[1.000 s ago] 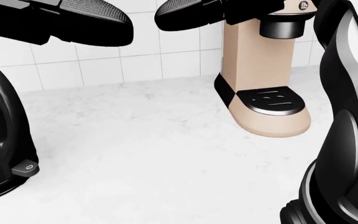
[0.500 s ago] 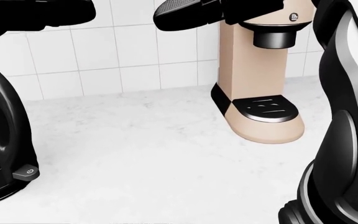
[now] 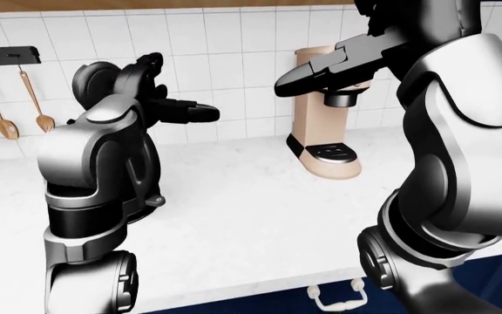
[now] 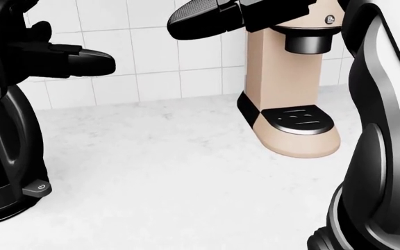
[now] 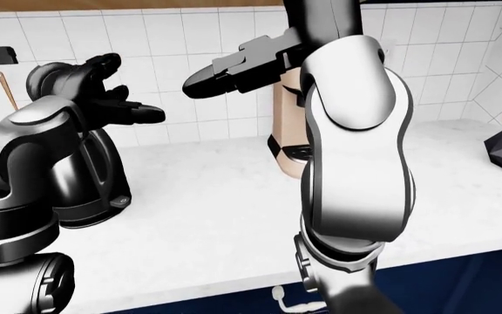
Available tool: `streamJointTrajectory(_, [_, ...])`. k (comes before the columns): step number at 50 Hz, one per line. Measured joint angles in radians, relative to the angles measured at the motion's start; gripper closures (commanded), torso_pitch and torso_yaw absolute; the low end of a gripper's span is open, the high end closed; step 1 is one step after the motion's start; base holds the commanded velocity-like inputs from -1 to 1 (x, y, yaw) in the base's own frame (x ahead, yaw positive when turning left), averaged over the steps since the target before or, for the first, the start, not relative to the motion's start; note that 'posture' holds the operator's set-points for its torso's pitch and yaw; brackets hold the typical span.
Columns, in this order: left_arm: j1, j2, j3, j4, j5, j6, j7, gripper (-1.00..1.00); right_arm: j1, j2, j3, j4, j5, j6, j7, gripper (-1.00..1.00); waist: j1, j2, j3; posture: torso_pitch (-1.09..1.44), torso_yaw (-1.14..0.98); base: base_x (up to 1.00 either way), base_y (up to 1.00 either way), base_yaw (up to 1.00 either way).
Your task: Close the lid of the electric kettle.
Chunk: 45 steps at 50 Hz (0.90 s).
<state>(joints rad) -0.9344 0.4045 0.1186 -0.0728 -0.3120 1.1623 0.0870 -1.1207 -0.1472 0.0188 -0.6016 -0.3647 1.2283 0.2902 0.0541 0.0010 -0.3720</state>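
The electric kettle (image 5: 94, 186) stands on the white counter (image 4: 172, 172), well to the left of the beige coffee machine (image 4: 287, 104) in the head view, its power switch (image 4: 36, 187) facing the machine. Its upper part is hidden behind the left arm (image 3: 94, 163) in all three views, so the position of the lid cannot be told; the closure cannot be confirmed as done.

The left hand (image 3: 168, 108) hovers above the kettle, left of the coffee machine, fingers extended and grasping nothing. The right hand (image 3: 338, 62) hangs in the air beside the coffee machine's top, fingers stretched flat and empty.

Assessment: no contact with the lid is visible. The pressing-down step appears outstanding, with the left hand best placed for it.
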Motion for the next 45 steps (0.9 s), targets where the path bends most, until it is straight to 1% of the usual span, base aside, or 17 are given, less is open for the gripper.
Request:
streamJointTrajectory(6, [-0.001,-0.019,0.024,0.029,0.106,-0.012,-0.060,-1.00,0.000,0.001,0.001,-0.003,-0.005,0.002,0.003,-1.00,-0.003,-0.001,0.000,-0.63,0.00,0.00,0.00,0.00])
streamJointTrajectory(10, [0.002,-0.024,0.018,0.058,0.178,-0.042,-0.080,-1.00,0.004,0.005,0.005,0.001,-0.010,0.000,0.003,-1.00,-0.004,-0.003,-0.001,-0.63,0.00,0.00,0.00,0.00])
streamJointTrajectory(17, [0.002,-0.038,0.034,0.105,0.250,-0.079,-0.114,-1.00,0.008,0.013,0.015,0.002,-0.020,-0.003,0.009,-1.00,-0.005,-0.005,0.000,-0.63,0.00,0.00,0.00,0.00])
streamJointTrajectory(24, [-0.003,-0.045,0.055,0.135,0.272,-0.102,-0.121,-1.00,0.009,0.018,0.017,0.002,-0.033,-0.004,0.017,-1.00,-0.005,-0.006,-0.001,-0.63,0.00,0.00,0.00,0.00])
streamJointTrajectory(34, [-0.013,-0.041,0.069,0.130,0.258,-0.121,-0.097,-1.00,0.010,0.025,0.019,0.006,-0.048,-0.010,0.028,-1.00,-0.006,-0.004,-0.004,-0.63,0.00,0.00,0.00,0.00])
streamJointTrajectory(45, [-0.009,-0.017,0.086,0.240,0.238,-0.201,-0.064,-1.00,0.012,0.029,0.019,0.005,-0.061,-0.012,0.036,-1.00,-0.008,-0.001,-0.005,-0.63,0.00,0.00,0.00,0.00])
